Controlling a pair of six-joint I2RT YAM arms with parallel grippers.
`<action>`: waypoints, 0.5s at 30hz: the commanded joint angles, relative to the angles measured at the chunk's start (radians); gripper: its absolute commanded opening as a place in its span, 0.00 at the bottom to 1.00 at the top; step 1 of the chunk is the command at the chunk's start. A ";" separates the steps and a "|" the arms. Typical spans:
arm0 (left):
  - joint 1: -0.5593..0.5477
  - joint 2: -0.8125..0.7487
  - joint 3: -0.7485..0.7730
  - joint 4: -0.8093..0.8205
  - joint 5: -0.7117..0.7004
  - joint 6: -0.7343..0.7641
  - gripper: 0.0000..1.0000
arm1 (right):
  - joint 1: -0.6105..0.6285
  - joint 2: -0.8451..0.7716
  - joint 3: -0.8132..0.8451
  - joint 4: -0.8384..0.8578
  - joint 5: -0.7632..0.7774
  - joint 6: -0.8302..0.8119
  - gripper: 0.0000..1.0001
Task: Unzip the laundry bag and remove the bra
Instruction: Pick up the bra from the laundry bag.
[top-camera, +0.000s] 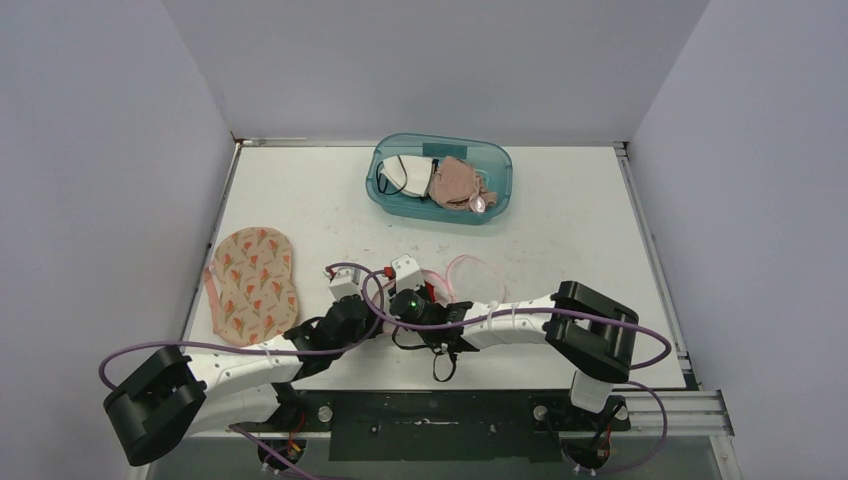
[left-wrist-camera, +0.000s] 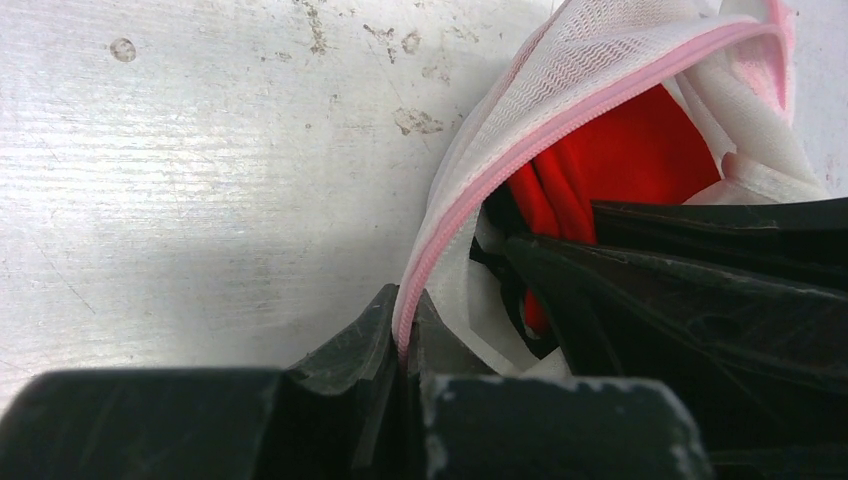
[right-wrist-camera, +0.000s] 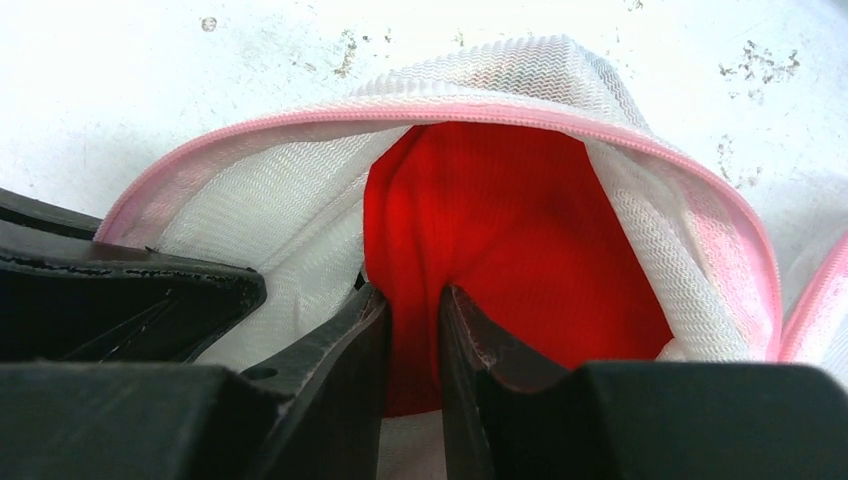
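The white mesh laundry bag (top-camera: 455, 278) with a pink zipper lies near the table's front middle, its mouth open. The red bra (right-wrist-camera: 520, 230) sits inside it and also shows in the left wrist view (left-wrist-camera: 620, 160). My left gripper (left-wrist-camera: 408, 335) is shut on the bag's pink zipper edge (left-wrist-camera: 470, 210) at the mouth's left side. My right gripper (right-wrist-camera: 413, 300) reaches into the mouth and is closing on a fold of the red bra. In the top view both grippers, the left (top-camera: 350, 300) and the right (top-camera: 412, 300), meet at the bag, which they mostly hide.
A teal bin (top-camera: 441, 178) holding white and beige garments stands at the back middle. A floral fabric piece (top-camera: 252, 283) lies at the left edge. The right arm's fingers (left-wrist-camera: 700, 290) cross the left wrist view.
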 joint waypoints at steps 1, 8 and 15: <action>-0.002 0.006 0.012 0.041 0.007 0.007 0.00 | 0.001 -0.053 -0.010 0.010 -0.006 -0.002 0.21; -0.002 -0.009 0.012 0.036 0.004 0.009 0.00 | -0.001 -0.090 -0.018 0.014 -0.027 -0.005 0.05; -0.001 -0.031 0.027 0.020 -0.001 0.013 0.00 | -0.012 -0.210 -0.041 0.032 -0.147 -0.023 0.05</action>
